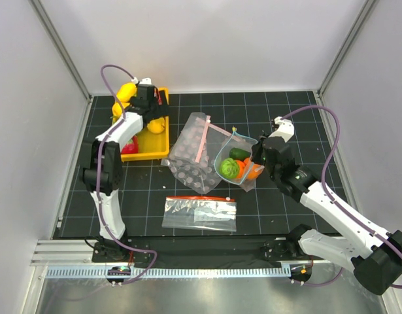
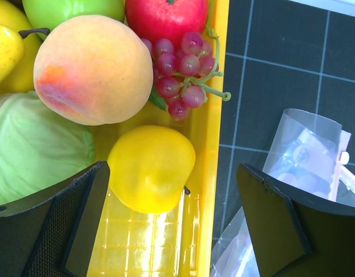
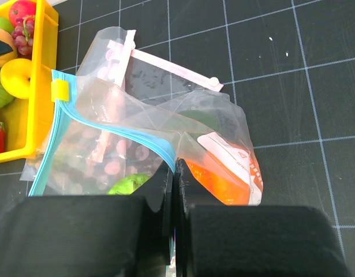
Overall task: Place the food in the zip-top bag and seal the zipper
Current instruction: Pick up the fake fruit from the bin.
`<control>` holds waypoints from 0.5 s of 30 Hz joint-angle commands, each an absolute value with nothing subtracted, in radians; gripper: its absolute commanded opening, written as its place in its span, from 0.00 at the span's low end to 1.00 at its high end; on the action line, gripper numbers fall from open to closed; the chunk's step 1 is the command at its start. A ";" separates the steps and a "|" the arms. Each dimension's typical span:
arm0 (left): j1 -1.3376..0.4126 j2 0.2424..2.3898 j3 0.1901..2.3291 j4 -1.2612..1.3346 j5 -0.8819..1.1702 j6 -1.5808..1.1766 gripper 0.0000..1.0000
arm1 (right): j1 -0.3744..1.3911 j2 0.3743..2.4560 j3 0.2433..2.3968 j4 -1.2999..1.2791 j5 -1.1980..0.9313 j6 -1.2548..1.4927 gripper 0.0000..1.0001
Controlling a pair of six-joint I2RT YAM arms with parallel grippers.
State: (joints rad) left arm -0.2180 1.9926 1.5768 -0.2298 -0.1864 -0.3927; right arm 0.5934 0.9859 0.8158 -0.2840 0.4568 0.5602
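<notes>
Right claw (image 3: 176,173) pinches zipper (image 3: 119,134); left claw (image 2: 174,213) gapes over tray (image 2: 215,115).

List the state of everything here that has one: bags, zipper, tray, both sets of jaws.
Zip-top bag, mouth gaping, green and orange food inside.
Zipper, unsealed.
Right jaws, shut on the zip-top bag's rim.
Left jaws, open above the yellow fruit in the tray.
Yellow tray, loaded with fruit.
Pink-strip bag, lying down, no food in it.
Red-strip bag, flat, empty.
</notes>
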 commanded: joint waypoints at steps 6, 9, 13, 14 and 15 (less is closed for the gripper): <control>-0.221 2.039 1.571 -0.226 -0.227 -0.359 0.94 | 0.591 0.953 0.834 -0.236 0.463 0.571 0.01; -0.219 2.033 1.543 -0.215 -0.235 -0.362 0.90 | 0.591 0.954 0.835 -0.238 0.462 0.572 0.01; -0.218 2.039 1.535 -0.210 -0.230 -0.370 0.85 | 0.591 0.954 0.833 -0.236 0.463 0.572 0.01; -0.218 2.046 1.537 -0.209 -0.229 -0.370 0.83 | 0.591 0.957 0.833 -0.236 0.463 0.572 0.01; -0.218 2.051 1.539 -0.210 -0.229 -0.371 0.80 | 0.591 0.959 0.833 -0.235 0.463 0.571 0.01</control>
